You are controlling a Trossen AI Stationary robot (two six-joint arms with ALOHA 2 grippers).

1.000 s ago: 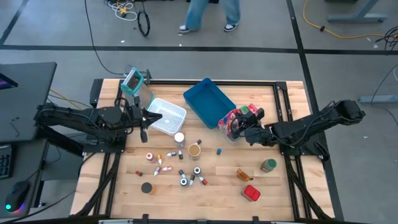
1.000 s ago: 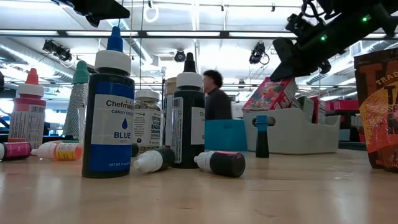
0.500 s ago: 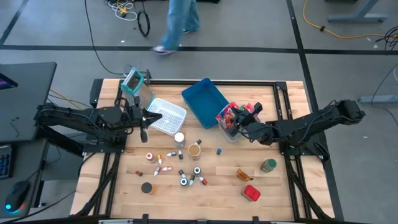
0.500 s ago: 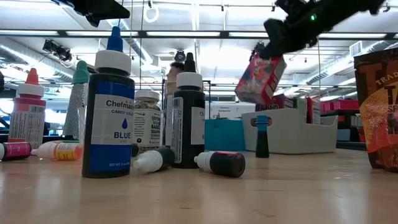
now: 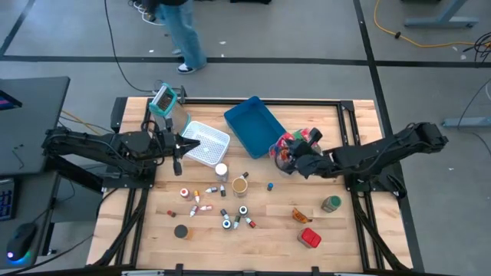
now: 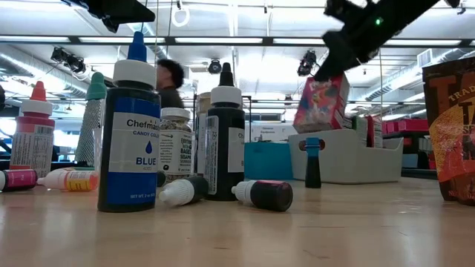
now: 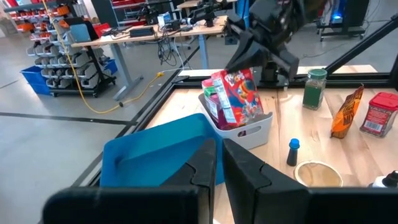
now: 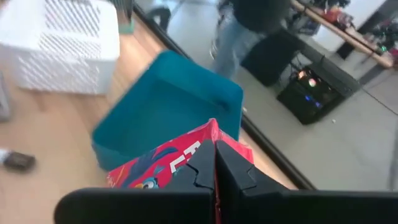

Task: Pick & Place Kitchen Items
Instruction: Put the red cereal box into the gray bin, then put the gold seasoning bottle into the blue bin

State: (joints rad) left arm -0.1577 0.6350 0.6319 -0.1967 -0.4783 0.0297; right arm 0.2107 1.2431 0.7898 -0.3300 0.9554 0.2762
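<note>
Risk first: pinching the red packet (image 5: 289, 145) only by its top edge, with the right gripper (image 5: 301, 162) pressed together on a thin flap. Risking a slip or a swing of the packet if moving fast, since the hanging body is tilting below the fingers. Risking a catch on the rim of the white bin (image 7: 247, 132) if lowering off-centre, and a tip-over onto the table on release. Also risking a jam against the other packets (image 7: 212, 104) already standing in that bin, pushing them askew. Passing close to the blue tray (image 5: 252, 125) just beside the bin, so risking a knock there too.

Position: hanging the packet directly under the right gripper, lower end dipping inside the bin, upper half showing above the rim in the low view. Not possible to tell whether touching the bin floor. Seeing the packet's top edge between the fingers in the right wrist view.

Keeping the left gripper (image 5: 178, 146) pressed together and holding nothing, hovering at the edge of the white basket (image 5: 207, 142), well apart from the bin.
</note>
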